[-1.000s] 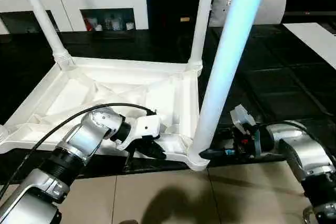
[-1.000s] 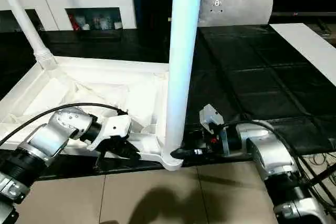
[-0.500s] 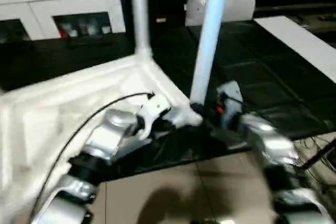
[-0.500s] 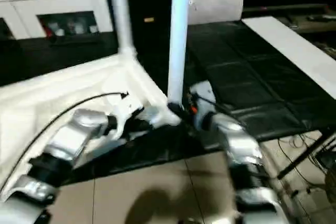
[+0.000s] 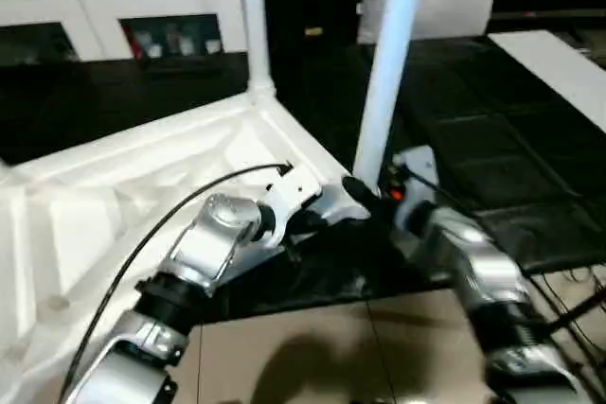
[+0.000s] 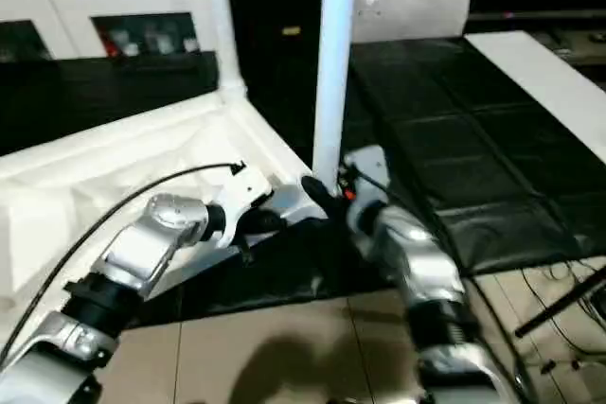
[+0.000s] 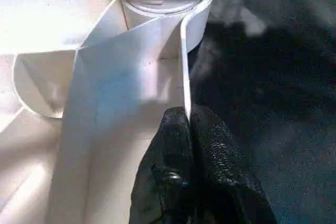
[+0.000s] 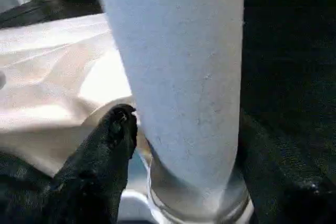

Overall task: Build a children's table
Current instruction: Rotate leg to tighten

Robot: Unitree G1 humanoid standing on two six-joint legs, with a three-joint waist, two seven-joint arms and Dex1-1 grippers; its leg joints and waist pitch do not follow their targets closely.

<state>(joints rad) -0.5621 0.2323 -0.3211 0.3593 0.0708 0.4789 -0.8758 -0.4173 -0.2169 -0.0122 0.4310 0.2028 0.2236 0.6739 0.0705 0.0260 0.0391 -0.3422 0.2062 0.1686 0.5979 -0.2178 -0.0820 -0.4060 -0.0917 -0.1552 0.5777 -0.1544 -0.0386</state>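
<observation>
Tabletop (image 5: 142,186) lies upside down across the left and centre of frame, and has swung round since a second ago. Left gripper (image 7: 185,129) is pinched tight on its rim wall; right gripper (image 8: 181,145) straddles the near leg (image 5: 383,92), whether clamped I cannot tell. Beyond: black-covered work table (image 5: 473,139), then white cabinet (image 5: 114,7) upper left.

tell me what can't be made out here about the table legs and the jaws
- Tops of both upright legs: cut off by the eye views' upper edge.
- Tabletop: its near left part runs off the left eye picture; the silver forearm covers more.
- Right gripper: whether its jaws press the leg; the right wrist view shows one finger beside it, the other dark.
- Cabinet contents: too blurred.
</observation>
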